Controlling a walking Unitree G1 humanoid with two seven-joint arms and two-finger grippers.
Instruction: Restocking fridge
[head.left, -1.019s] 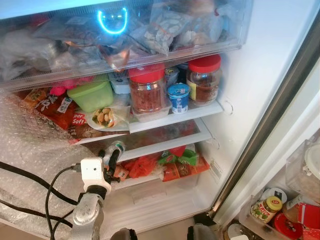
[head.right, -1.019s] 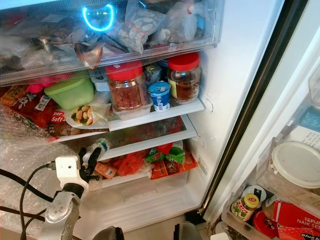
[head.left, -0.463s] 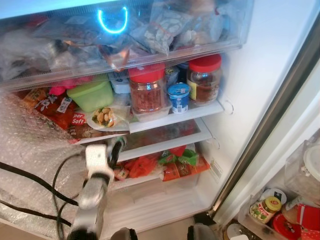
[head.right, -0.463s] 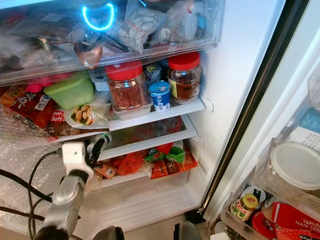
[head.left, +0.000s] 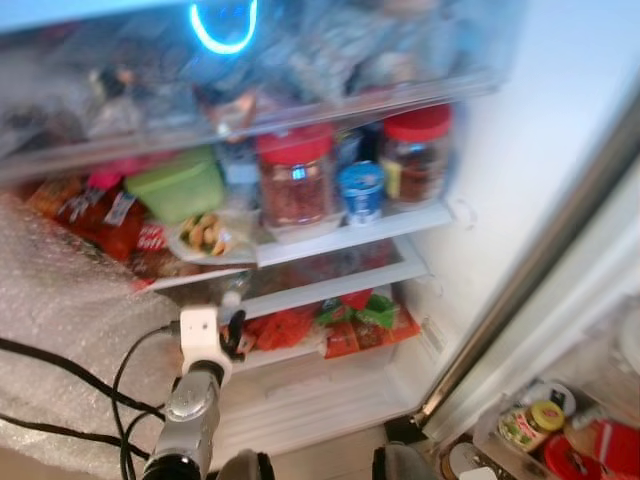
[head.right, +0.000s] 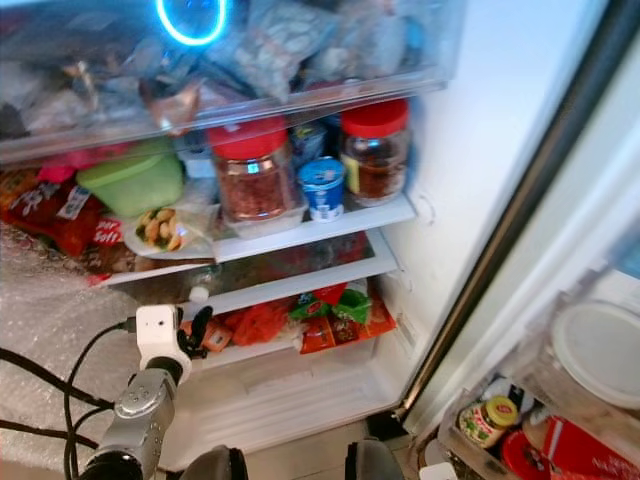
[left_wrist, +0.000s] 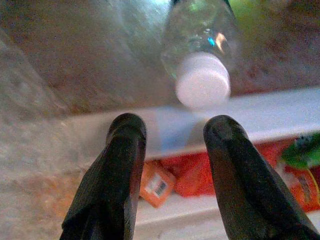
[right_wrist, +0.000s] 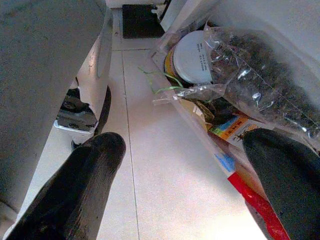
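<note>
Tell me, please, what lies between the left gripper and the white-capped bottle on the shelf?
In the left wrist view, just the white shelf edge: the left gripper, jaws open, sits short of the bottle, which lies on the shelf with its cap facing out.

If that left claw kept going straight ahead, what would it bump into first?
Most likely the white-capped bottle lying on the fridge shelf, just beyond the open left gripper; depth is hard to judge.

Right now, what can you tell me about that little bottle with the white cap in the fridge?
The bottle is clear plastic with a round white cap, lying on its side on a middle fridge shelf, cap toward the front edge. The left claw is open just before it, not touching. Its contents cannot be made out.
</note>
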